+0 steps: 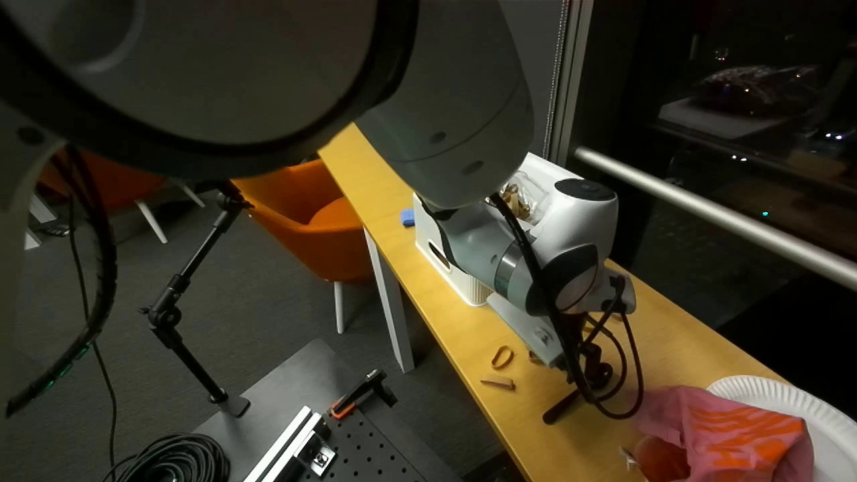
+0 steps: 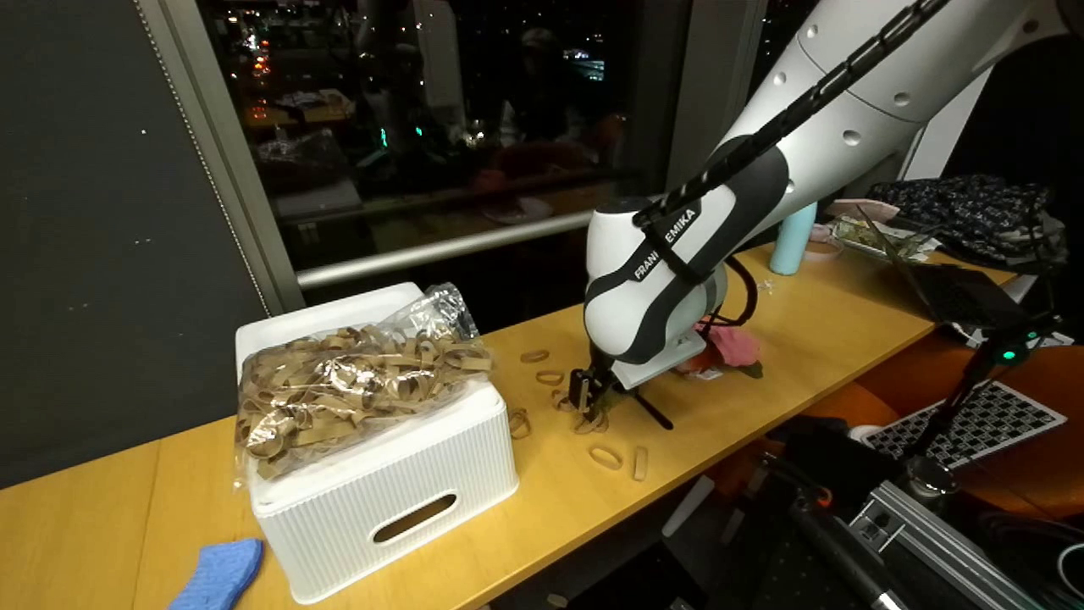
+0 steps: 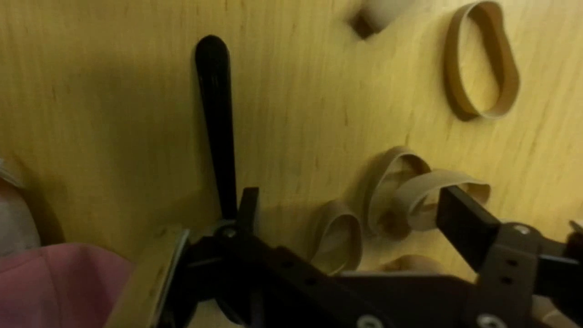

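Observation:
In the wrist view my gripper [image 3: 351, 202] stands open, its two dark fingers wide apart. Between and beyond them on the wooden table lie loose tan bands: a standing loop [image 3: 355, 238] near the left finger, and two overlapping loops, of which the upper band [image 3: 443, 179] is partly covered by the right fingertip. Whether that finger touches it I cannot tell. A further band [image 3: 453, 77] lies apart at the upper right. The lower end of a black rod [image 3: 214, 91] passes behind the left finger. In an exterior view the gripper [image 2: 589, 394] is low among the bands.
A white ribbed box [image 2: 339, 517] bears a clear bag of bands [image 2: 364, 381]. Pink cloth [image 1: 736, 428] lies by a white paper plate [image 1: 830, 435]. A blue cloth [image 2: 222, 572] sits beside the box. Farther along are a light-blue bottle [image 2: 793, 241] and a laptop [image 2: 957, 292].

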You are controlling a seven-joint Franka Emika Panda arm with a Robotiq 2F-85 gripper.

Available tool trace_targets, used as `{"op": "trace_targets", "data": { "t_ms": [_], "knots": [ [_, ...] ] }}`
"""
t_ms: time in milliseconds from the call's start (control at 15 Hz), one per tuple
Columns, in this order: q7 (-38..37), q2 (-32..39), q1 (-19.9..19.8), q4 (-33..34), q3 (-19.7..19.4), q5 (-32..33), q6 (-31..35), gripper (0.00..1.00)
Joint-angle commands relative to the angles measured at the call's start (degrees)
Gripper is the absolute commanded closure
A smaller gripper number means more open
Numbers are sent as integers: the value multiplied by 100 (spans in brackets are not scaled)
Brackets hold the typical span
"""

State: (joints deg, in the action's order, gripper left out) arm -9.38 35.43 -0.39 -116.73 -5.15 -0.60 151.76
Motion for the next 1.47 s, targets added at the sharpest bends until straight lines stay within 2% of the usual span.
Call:
{"op": "trace_targets", "data": {
  "t_ms": [0, 67, 133, 800, 933, 1400],
  "knots": [
    [-77, 187, 113, 166, -60, 63, 84, 0],
    [-75, 227, 120, 183, -66, 63, 81, 0],
    [-74, 276, 118, 217, -70, 56, 69, 18],
    [-74, 337, 161, 352, -91, 74, 86, 95],
    [-85, 309, 182, 362, -96, 82, 72, 100],
    [-99, 171, 204, 391, -123, 104, 15, 99]
  ]
}}
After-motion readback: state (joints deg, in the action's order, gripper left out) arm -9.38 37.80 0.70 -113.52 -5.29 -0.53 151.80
